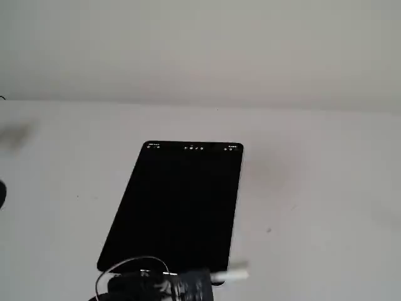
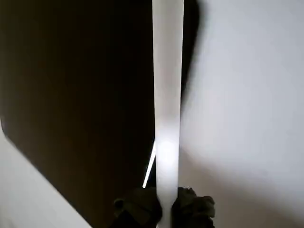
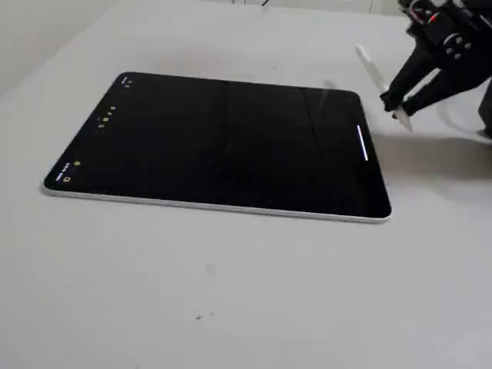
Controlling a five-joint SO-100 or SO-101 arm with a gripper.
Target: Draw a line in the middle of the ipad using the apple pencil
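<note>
Fixed view: your ipad [image 1: 178, 204] lies flat on the tabletop [image 1: 313, 188], claw [image 1: 188, 285] at its near edge | wrist view: claw pinching the apple pencil [image 2: 167, 95] (blurred) | other fixed view: pencil beside the ipad's right edge, above the tabletop.

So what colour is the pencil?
White. The pencil shows best in the wrist view, held upright in the frame by the dark pincer.
</note>
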